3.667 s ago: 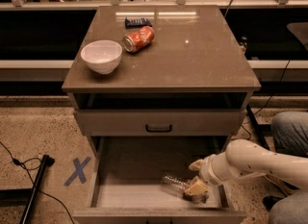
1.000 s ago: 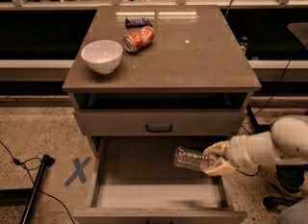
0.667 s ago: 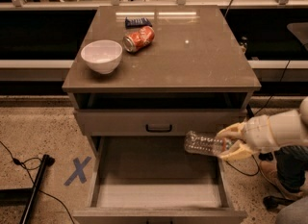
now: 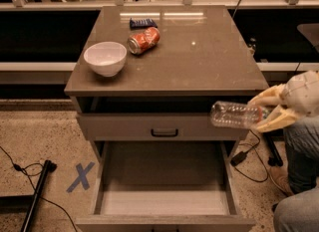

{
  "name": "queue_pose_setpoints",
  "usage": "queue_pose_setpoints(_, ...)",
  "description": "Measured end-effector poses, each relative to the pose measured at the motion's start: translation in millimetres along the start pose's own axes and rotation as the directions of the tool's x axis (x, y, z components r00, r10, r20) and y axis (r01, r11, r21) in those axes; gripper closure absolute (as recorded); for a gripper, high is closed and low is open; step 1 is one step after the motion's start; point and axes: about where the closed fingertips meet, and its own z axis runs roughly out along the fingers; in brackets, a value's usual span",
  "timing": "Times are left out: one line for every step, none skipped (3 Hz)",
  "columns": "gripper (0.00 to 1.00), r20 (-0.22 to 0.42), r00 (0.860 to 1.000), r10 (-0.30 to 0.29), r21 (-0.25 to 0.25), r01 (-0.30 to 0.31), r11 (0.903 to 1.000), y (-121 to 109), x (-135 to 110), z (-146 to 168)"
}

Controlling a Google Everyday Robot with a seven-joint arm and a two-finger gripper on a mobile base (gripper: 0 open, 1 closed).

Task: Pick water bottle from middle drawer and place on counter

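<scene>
A small clear ribbed plastic water bottle [image 4: 230, 115] is held by the smooth cream gripper [image 4: 260, 111], by the front right corner of the shiny, smooth brown-grey table [image 4: 199, 61]. The wide grey-beige middle drawer [image 4: 164, 201] is seen to be matt inside.

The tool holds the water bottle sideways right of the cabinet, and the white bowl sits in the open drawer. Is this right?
No: the camera view shows the bowl on the counter. The tool, right of the cabinet, holds the water bottle sideways.
</scene>
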Motion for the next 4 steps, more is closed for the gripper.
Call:
queue_pose_setpoints(1.00, -0.048, 0.999, -0.003, 0.009, 0.003, 1.0000, -38, -23, -34)
queue_pose_setpoints(1.00, -0.141, 0.989, 0.038, 0.042, -0.032, 0.9986, -85, -40, -38)
queue_pose_setpoints(1.00, -0.214, 0.971, 0.104, 0.072, -0.090, 0.9933, -133, -51, -16)
queue_pose_setpoints(1.00, -0.234, 0.961, 0.147, 0.063, -0.136, 0.9888, -164, -67, 14)
